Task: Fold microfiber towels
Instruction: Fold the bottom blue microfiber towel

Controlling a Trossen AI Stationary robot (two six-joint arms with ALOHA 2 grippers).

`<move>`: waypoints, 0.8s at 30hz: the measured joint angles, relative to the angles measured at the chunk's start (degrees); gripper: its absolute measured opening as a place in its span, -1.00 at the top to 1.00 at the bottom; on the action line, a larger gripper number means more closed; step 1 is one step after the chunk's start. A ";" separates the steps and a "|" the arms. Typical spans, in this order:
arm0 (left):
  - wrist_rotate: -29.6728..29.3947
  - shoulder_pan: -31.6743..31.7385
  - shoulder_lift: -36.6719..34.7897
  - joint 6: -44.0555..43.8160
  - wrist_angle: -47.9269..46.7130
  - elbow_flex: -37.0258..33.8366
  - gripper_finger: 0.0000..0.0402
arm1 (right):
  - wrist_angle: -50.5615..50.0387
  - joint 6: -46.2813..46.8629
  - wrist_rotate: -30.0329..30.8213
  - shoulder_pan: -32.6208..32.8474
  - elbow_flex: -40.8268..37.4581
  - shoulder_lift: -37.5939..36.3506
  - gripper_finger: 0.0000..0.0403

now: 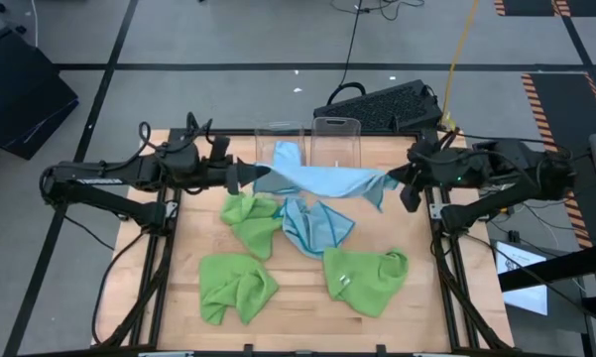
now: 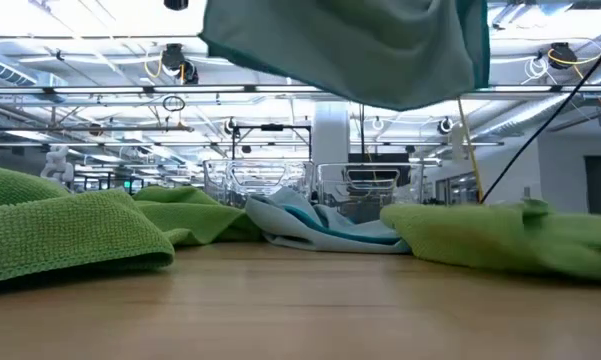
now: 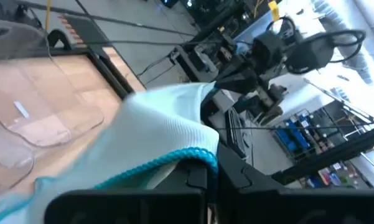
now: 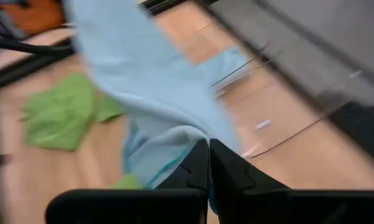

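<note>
stretching blue towel (image 1: 317, 180) midair, left pincer (image 1: 246, 177); right pincer (image 1: 397, 181), both clamped

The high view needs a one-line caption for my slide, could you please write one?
Left gripper and right gripper hold a light blue towel stretched above three green towels.

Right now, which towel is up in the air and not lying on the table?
The light blue towel stretched between the left claw and right claw. The other blue towel and the three green towels lie crumpled on the table.
</note>
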 joint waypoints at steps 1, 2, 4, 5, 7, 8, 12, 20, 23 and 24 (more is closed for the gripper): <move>0.04 -0.36 0.40 -0.14 0.29 0.01 0.98 | 0.10 0.85 -1.57 0.00 0.00 -0.19 1.00; 0.02 -0.70 0.68 -0.14 0.57 0.07 0.98 | 0.06 1.43 -3.07 0.15 0.00 -0.35 1.00; -0.19 -1.30 0.85 0.02 -1.24 0.08 0.98 | -0.75 1.77 -5.02 0.61 0.00 -0.47 1.00; -0.63 -1.52 1.21 0.36 -1.93 0.07 0.98 | -1.30 1.58 -5.51 0.71 0.00 -0.62 1.00; -1.14 -1.58 2.23 0.63 -3.28 0.15 0.99 | -3.25 0.54 -5.69 0.50 0.00 -0.81 1.00; -1.19 -1.47 2.43 0.58 -5.50 0.10 0.99 | -4.40 -0.01 -5.67 0.24 0.02 -0.86 1.00; -1.20 -0.96 4.03 -0.70 -8.84 0.09 0.97 | -9.94 -0.82 -5.67 -1.30 0.02 -0.98 1.00; -1.17 -1.43 6.15 -1.13 -11.23 0.10 0.97 | -8.78 2.83 -6.72 -2.52 -5.51 -1.33 1.00; -1.08 -1.83 6.40 -1.57 -17.40 0.02 0.97 | -3.45 5.67 -9.70 -1.45 -10.98 -1.42 1.00; -0.91 -2.04 6.40 -2.29 -19.05 0.02 0.98 | -1.03 6.58 -10.63 -1.12 -12.72 -1.57 1.00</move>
